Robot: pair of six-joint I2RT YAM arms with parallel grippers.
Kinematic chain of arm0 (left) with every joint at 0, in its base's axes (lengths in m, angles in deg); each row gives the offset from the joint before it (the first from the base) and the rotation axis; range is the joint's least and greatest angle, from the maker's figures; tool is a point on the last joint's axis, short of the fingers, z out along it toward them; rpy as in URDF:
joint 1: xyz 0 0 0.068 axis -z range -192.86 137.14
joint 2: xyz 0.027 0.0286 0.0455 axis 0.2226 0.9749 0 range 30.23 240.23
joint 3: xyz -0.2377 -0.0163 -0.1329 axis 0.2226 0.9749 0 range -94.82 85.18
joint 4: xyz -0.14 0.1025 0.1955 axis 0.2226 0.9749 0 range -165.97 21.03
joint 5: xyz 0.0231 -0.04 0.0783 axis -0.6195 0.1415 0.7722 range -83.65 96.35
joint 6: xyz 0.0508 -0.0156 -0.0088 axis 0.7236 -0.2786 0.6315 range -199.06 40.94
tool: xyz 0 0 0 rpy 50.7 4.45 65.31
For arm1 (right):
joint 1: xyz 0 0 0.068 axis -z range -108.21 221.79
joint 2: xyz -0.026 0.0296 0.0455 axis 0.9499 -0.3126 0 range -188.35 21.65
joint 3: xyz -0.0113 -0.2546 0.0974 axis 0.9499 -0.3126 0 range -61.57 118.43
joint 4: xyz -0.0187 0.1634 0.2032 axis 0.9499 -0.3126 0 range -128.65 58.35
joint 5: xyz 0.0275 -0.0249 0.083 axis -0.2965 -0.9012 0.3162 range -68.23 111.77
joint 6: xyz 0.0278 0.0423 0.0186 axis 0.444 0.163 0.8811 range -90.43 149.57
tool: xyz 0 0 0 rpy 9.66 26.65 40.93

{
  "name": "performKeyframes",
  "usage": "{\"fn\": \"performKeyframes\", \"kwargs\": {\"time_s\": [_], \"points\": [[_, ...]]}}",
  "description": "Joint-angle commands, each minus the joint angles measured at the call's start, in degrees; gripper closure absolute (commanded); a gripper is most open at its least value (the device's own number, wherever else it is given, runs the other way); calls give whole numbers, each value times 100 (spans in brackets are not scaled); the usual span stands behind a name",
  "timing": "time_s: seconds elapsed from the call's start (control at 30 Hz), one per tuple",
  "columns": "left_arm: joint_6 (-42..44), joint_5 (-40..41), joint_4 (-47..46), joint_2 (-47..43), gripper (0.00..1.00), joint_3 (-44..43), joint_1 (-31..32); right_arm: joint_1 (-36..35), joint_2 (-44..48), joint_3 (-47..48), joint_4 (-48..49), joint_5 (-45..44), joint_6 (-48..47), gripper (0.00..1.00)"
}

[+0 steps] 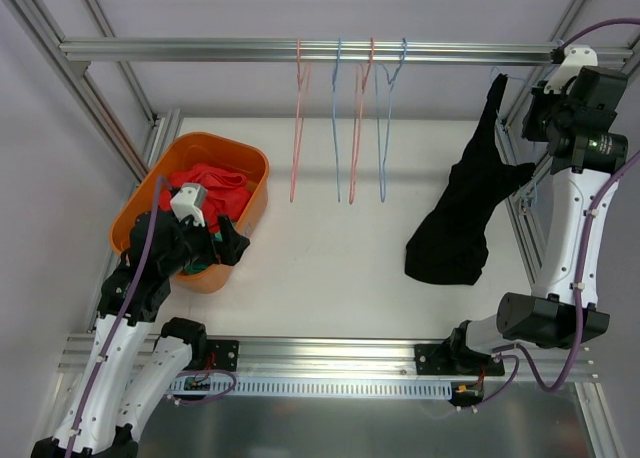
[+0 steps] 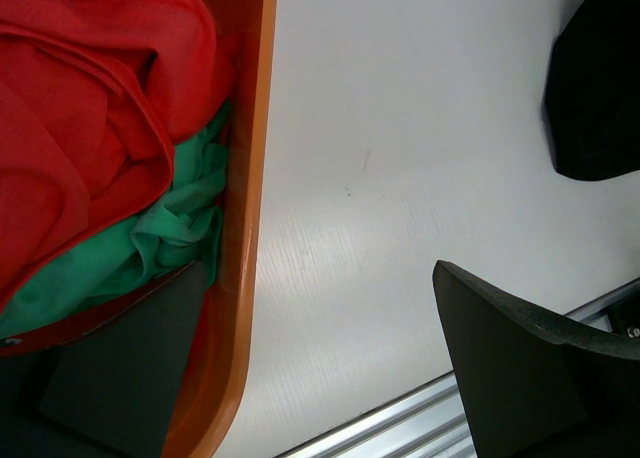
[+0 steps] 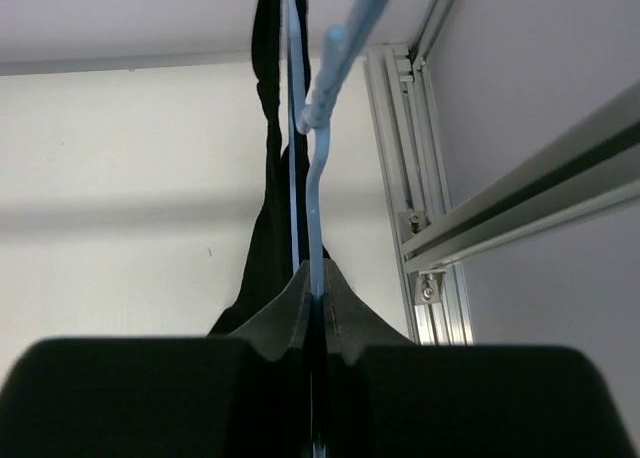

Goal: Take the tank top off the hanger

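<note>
**Right hand pinches the hanger; tank top on it at the right**

The right hand (image 3: 316,278) is closed tight on the thin wire of a light-blue hanger (image 3: 318,178), its two fingers pressed together with the wire between them. The black tank top (image 1: 455,228) hangs on that hanger at the right side of the frame, running down and to the left, with its wide lower end down at the white tabletop (image 1: 330,248). Whether the hanger's hook sits on the rail (image 1: 200,50) cannot be told.

The left hand (image 2: 315,278) is spread wide and holds nothing. It hovers at the near rim of an orange tub (image 1: 225,148), one finger over the tub and the other over the tabletop. The tub holds a red garment (image 1: 210,183) and a green one (image 2: 170,228). Four bare hangers (image 1: 297,128), pink and blue, hang from the rail in the middle.
</note>
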Motion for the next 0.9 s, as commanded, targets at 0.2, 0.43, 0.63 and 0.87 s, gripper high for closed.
{"fn": "performKeyframes", "kwargs": {"time_s": [0.2,0.43,0.63,0.87], "points": [[98,-309,-233,161,1,14,21,43,245,14,878,1307,715,100],[98,-309,-241,187,1,23,21,43,456,76,1379,1581,1076,100],[141,-607,-294,214,1,14,21,43,851,-56,1450,1643,997,100],[80,-941,-373,152,1,-38,21,43,1053,-205,1169,1546,988,100]]}}
